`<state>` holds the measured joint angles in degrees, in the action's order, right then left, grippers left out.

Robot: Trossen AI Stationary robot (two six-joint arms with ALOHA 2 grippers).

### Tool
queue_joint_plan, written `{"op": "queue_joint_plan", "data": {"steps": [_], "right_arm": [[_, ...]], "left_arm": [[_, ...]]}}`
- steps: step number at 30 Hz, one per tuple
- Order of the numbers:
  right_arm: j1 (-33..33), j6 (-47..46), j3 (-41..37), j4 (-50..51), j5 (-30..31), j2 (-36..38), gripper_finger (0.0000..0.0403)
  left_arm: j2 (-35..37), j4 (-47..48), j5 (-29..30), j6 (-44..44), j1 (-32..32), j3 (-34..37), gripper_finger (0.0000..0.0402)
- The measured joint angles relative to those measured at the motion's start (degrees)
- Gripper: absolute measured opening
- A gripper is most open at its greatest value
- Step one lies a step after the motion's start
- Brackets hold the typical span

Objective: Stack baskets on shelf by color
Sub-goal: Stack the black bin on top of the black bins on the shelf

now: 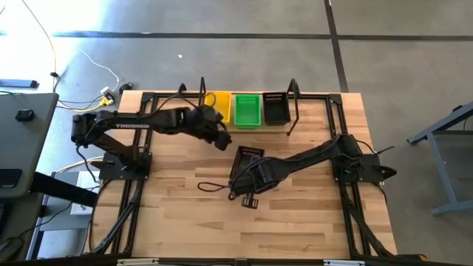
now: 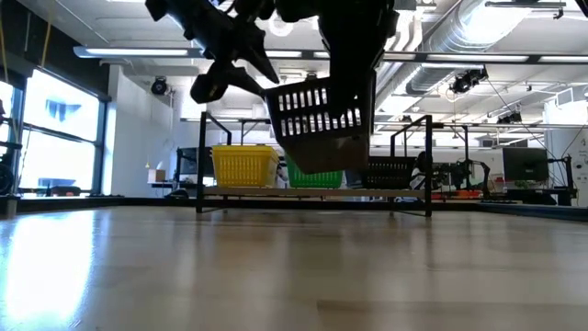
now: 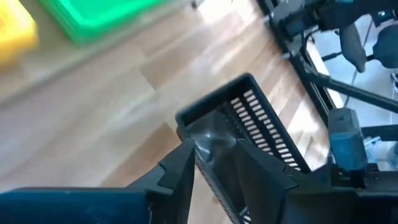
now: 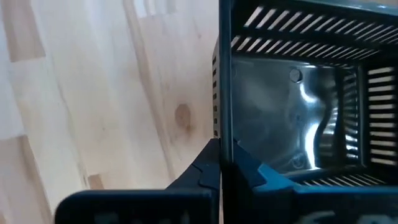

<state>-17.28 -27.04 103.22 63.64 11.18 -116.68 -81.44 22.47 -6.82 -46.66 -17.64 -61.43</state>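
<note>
Held in the air above mid-table (image 1: 185, 229): a black basket (image 2: 317, 115), tilted, open mouth turned toward the left arm's side and somewhat upward, slatted walls showing in the low view. From above, seen as a dark slatted rectangle (image 1: 247, 159), long axis running roughly from the table's middle toward the shelf (image 1: 222, 129). Clamped by the right gripper (image 4: 227, 165), fingers pinched tight on one wall of the rim, one finger inside and one outside. Just beside the basket, toward the shelf: the left gripper (image 3: 214, 155), fingers parted a moderate way, astride the near rim in its own wrist view; whether touching the plastic, cannot tell.

On the shelf at the table's far edge, between the black end frames: a yellow basket (image 1: 216, 103), a green basket (image 1: 247, 109) and another black basket (image 1: 276, 108), side by side in a row, all upright, mouths up, long axes lying across the board's length.
</note>
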Motion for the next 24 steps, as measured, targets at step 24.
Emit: {"op": "queue_joint_plan", "data": {"steps": [24], "right_arm": [[4.7,3.0,0.0,0.9,16.4,13.0,0.0]], "left_arm": [[11.4,4.2,-0.6,20.7,-10.4,0.0,0.0101]]}}
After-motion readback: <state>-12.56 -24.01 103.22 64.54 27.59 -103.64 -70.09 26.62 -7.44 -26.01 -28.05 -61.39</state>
